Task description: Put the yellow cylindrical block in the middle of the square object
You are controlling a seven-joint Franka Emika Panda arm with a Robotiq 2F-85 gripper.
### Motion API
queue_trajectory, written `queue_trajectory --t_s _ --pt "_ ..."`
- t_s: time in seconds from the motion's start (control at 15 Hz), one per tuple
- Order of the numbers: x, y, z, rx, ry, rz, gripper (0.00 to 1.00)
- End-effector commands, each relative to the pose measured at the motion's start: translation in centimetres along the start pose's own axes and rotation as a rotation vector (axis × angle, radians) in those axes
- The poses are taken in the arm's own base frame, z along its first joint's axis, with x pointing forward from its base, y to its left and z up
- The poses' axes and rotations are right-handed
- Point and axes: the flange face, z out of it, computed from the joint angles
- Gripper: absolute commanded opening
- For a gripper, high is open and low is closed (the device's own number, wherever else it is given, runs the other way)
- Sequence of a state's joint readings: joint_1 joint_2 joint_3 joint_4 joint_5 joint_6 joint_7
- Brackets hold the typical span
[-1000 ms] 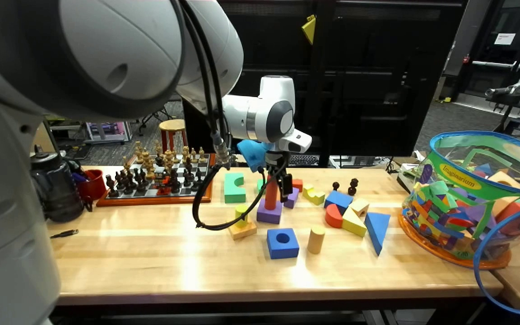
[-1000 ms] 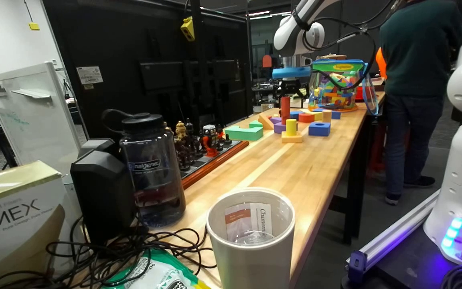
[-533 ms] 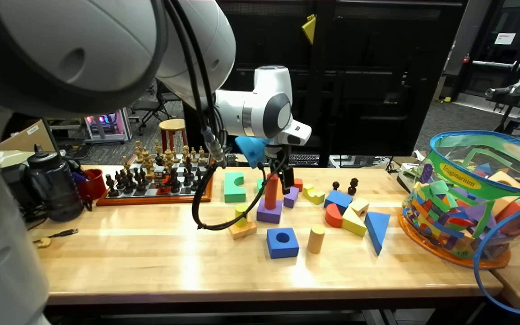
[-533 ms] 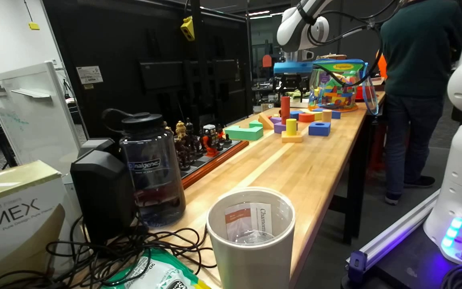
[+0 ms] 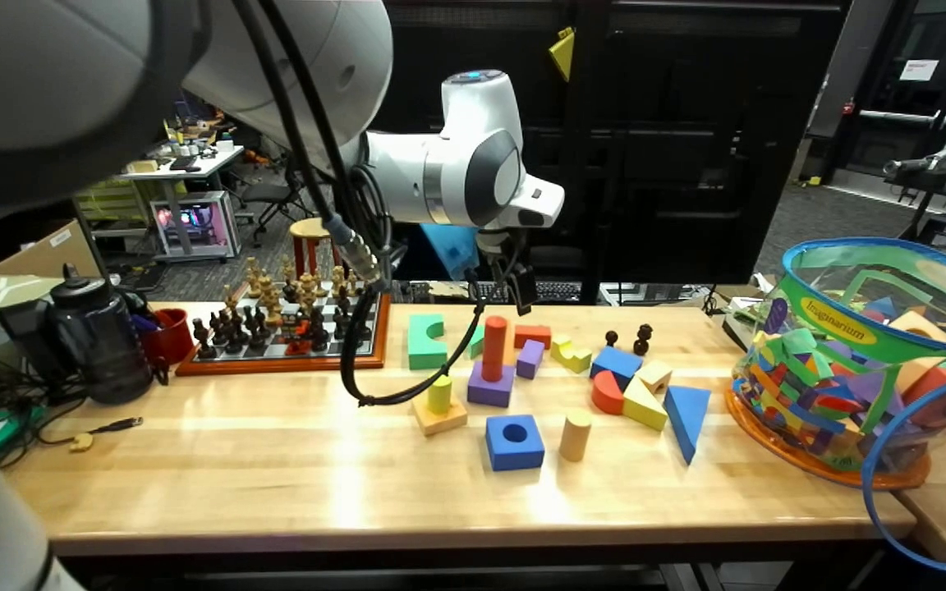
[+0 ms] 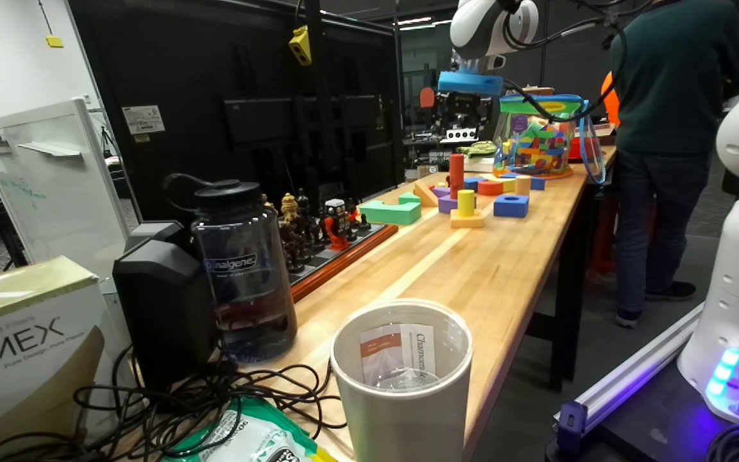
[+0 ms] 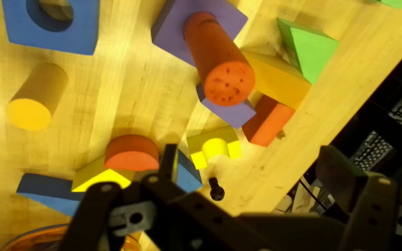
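Observation:
The yellow cylindrical block (image 5: 439,396) stands upright on the middle of a light wooden square block (image 5: 438,421). In an exterior view the yellow block (image 6: 466,203) rises from the wooden square (image 6: 467,221). Whether it sits in a hole or on top, I cannot tell. Both are out of the wrist view. A blue square block with a hole (image 5: 514,447) lies nearby and also shows in the wrist view (image 7: 79,38). My gripper (image 7: 250,157) is open with nothing between its fingers, raised above the table's back part, behind the red cylinder and away from the yellow block.
A tall red cylinder (image 5: 493,349) stands on a purple block (image 5: 490,386). A tan cylinder (image 5: 575,437) stands beside the blue square. Several coloured blocks lie at the back. A clear block bag (image 5: 834,386) and a chessboard (image 5: 370,345) flank them. Robot cables (image 5: 407,400) hang near the yellow block.
My gripper and arm have moved up, away from the tabletop blocks. The yellow block, the wooden square and the other blocks have not visibly moved.

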State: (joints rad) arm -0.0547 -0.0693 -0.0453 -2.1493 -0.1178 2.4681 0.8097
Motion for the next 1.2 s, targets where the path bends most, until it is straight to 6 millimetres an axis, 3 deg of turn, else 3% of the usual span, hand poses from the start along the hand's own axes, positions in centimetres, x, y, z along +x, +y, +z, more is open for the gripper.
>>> queue_trajectory --t_s 0.0,0.47,1.13 --pt "-1.0 1.3 -3.9 0.080 0.088 -0.007 1.00" --pt "-1.0 5.5 -7.8 0.230 0.296 0.126 1.00" --pt "-1.8 11.1 -8.4 0.373 0.503 0.296 1.00"
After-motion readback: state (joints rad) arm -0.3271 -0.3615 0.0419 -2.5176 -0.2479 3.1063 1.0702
